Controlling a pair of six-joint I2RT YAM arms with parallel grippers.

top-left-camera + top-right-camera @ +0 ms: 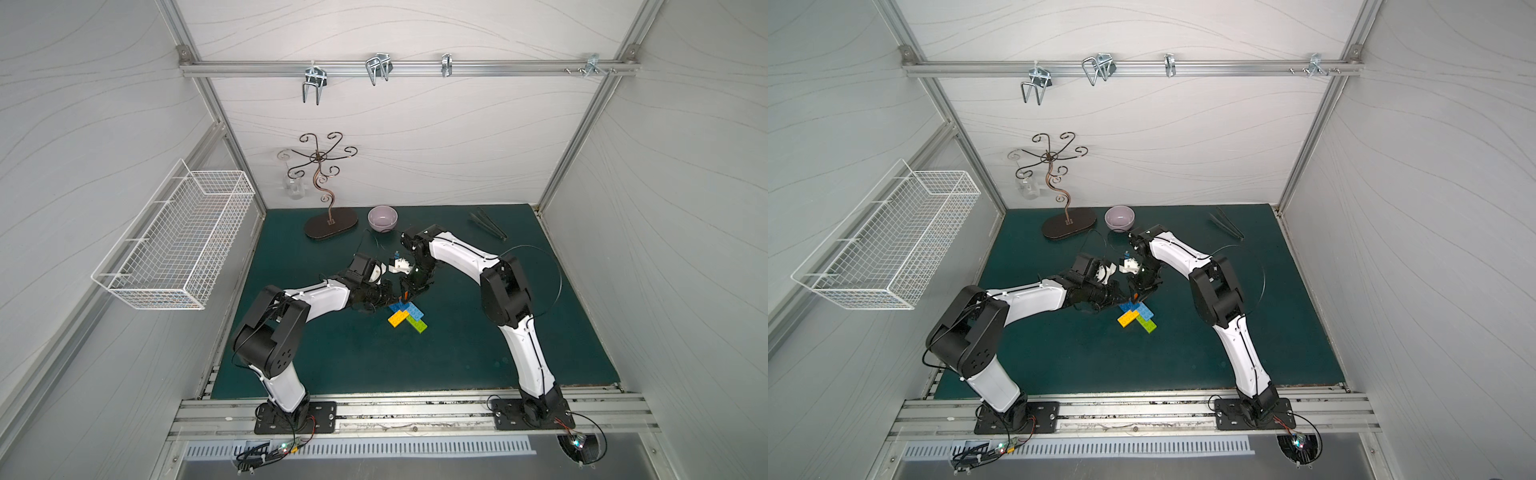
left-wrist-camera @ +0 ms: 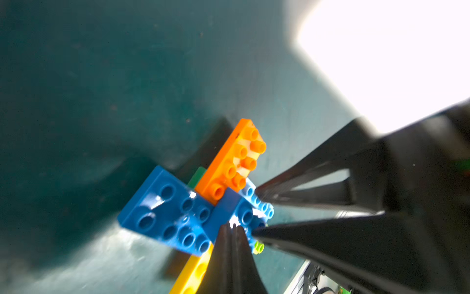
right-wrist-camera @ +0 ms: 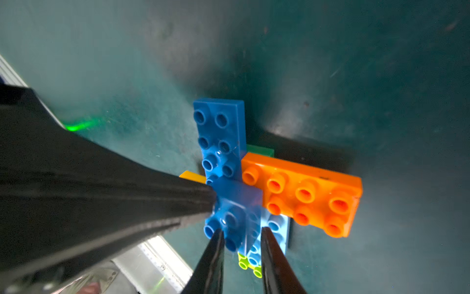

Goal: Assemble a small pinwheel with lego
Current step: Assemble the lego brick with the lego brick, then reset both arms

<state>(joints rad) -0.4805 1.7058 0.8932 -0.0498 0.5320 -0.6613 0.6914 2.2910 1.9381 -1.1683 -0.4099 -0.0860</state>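
Observation:
The pinwheel (image 1: 407, 316) lies flat on the green mat, in both top views, and both grippers meet over its far end. Its lego arms are orange (image 3: 302, 196), dark blue (image 3: 218, 137), yellow (image 2: 195, 272) and light blue. Lime and dark green (image 3: 259, 150) bricks lie underneath. A small square blue brick (image 3: 236, 206) sits tilted on the centre. My right gripper (image 3: 241, 233) has a finger on each side of that brick. My left gripper (image 2: 234, 226) is shut, holding nothing, its tip against the same brick.
A lilac bowl (image 1: 382, 219), a curly metal stand (image 1: 330, 224) with a glass (image 1: 293, 187) hanging from it, and black tongs (image 1: 488, 224) sit along the mat's far edge. A white wire basket (image 1: 174, 237) hangs on the left wall.

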